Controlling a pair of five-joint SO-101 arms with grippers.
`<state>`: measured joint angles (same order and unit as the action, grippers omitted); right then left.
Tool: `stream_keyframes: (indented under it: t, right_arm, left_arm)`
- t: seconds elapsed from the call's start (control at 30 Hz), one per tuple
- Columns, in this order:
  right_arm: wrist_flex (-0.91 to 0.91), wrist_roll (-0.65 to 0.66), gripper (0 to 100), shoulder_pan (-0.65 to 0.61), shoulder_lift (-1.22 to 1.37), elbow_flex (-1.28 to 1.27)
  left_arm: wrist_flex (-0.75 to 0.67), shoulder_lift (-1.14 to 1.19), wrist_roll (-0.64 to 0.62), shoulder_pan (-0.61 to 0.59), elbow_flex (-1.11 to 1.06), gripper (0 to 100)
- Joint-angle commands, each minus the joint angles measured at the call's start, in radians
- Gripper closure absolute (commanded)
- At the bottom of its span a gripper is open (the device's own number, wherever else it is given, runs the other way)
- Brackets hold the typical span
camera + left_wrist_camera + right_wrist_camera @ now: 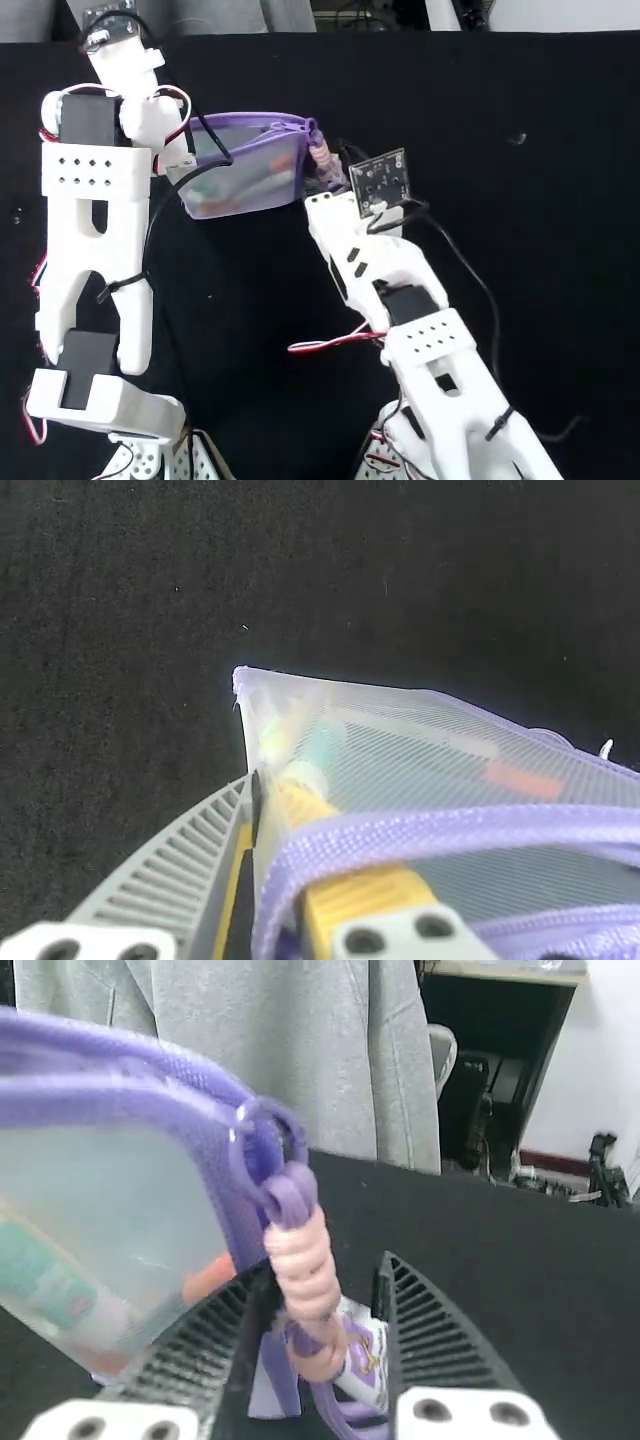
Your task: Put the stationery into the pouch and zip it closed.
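A: Seen from above, what holds what?
B: A see-through pouch (245, 170) with purple edging is held upright near the far side of a black table (520, 250), strung between two white arms. The stationery (235, 185) shows through its wall as pale, green and orange shapes low inside.
A: And the arms?
B: The left arm (95, 230) runs up the table's left side, with the left gripper (180, 160) at the pouch's left end. The right arm (420, 330) slants in from the near right, with the right gripper (322, 180) at the pouch's right end.
A: The left wrist camera?
B: The pouch (430, 770) stretches away from the lens. A green-and-white pen (320, 750) and an orange piece (520, 780) lie inside. The left gripper (268, 785) is pressed together on the pouch's end, a grey ribbed finger (190, 860) on one side and a yellow one on the other.
A: The right wrist camera?
B: A corner of the pouch (110, 1190), where a pink coiled pull cord (300, 1270) hangs from a ring on the purple edging. The right gripper (325, 1270) is part open around that cord, with two black ribbed fingers. A grey cloth (300, 1050) hangs behind the table
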<state>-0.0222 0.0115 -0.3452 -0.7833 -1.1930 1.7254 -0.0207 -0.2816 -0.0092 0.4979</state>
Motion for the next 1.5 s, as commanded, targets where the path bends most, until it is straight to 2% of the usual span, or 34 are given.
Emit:
stream_keyframes:
  t: [0.0, 0.23, 0.43, 0.83, 1.0, 1.13, 1.47]
  right_arm:
    - [-0.025, -0.002, 84.6, 0.008, -0.07, 0.041]
    - [-0.018, -0.002, 85.0, -0.023, -0.071, 0.056]
    - [-0.018, 0.005, 98.6, -0.02, -0.071, 0.058]
    - [-0.017, 0.006, 98.7, -0.018, -0.071, 0.062]
    - [0.107, 0.006, 98.7, -0.018, -0.071, 0.145]
    - [0.21, 0.006, 98.7, -0.018, -0.071, 0.225]
    - [0.324, 0.006, 98.7, -0.018, -0.07, 0.335]
  left_arm:
    - [-0.014, -0.011, -0.002, 0.004, -0.005, 97]
    - [-0.012, -0.011, -0.002, 0.005, -0.005, 97]
    - [-0.011, -0.011, -0.002, 0.005, -0.005, 97]
    - [-0.011, -0.014, -0.002, 0.005, -0.005, 96]
    - [-0.018, -0.021, -0.002, 0.007, 0.01, 84]
    - [-0.011, -0.021, -0.008, 0.007, 0.093, 82]
    - [0.021, -0.021, -0.003, -0.005, 0.452, 82]
